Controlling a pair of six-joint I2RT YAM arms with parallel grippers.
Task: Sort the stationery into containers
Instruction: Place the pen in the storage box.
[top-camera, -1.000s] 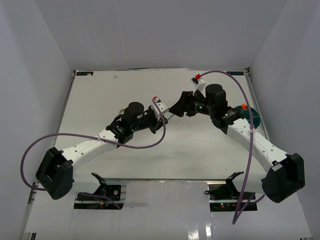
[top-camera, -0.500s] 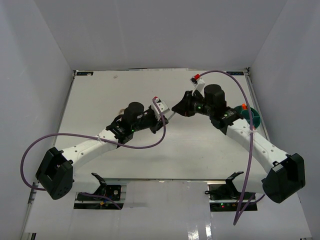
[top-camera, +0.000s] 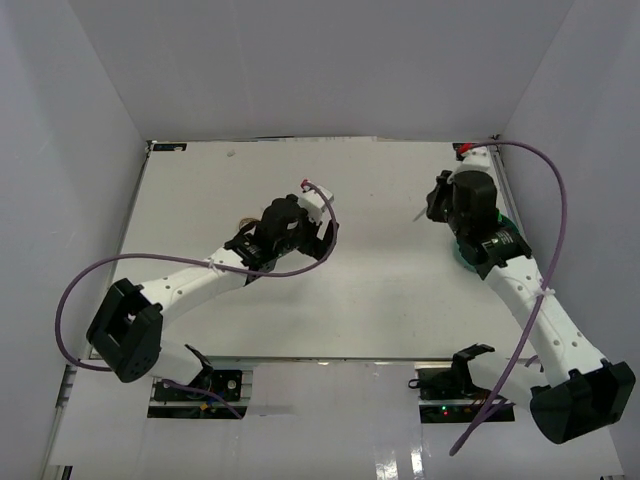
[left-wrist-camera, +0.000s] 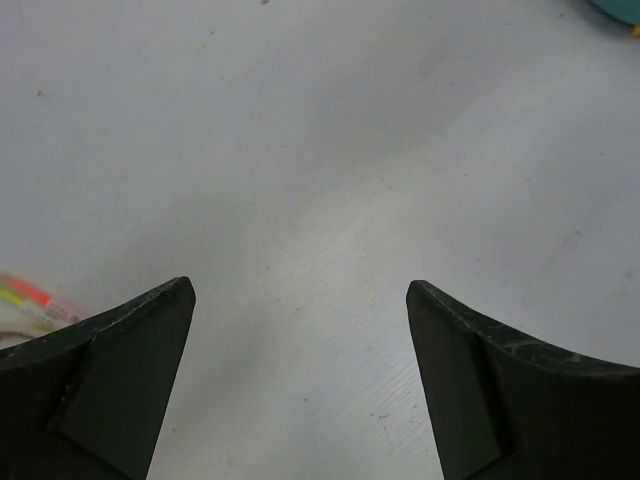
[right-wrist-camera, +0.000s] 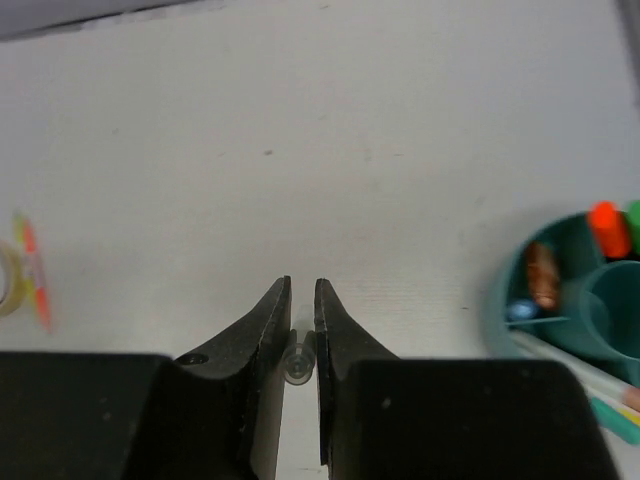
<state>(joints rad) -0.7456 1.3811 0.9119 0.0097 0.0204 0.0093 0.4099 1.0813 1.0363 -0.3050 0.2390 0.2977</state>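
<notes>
Now left fingers (left-wrist-camera: 120, 345) spread; right fingers (right-wrist-camera: 258, 335) carried pen (right-wrist-camera: 297, 362) over near organiser (right-wrist-camera: 503, 292).

The organiser cup (right-wrist-camera: 497, 287) stands on the table (top-camera: 380, 290) by its right edge, about midway between the far and near edges, with highlighters (right-wrist-camera: 603, 225) in its far compartments and pens (right-wrist-camera: 590, 385) lying across its near side. The rubber-band loop (right-wrist-camera: 8, 275) and a marker (right-wrist-camera: 37, 270) just beside it lie left of the surface's centre, well apart from the cup. The thin pencil (right-wrist-camera: 297, 360) sits between the closed fingers of the right gripper (right-wrist-camera: 302, 290), left of the cup, while the left gripper (left-wrist-camera: 300, 290) hangs spread over the surface's middle.
</notes>
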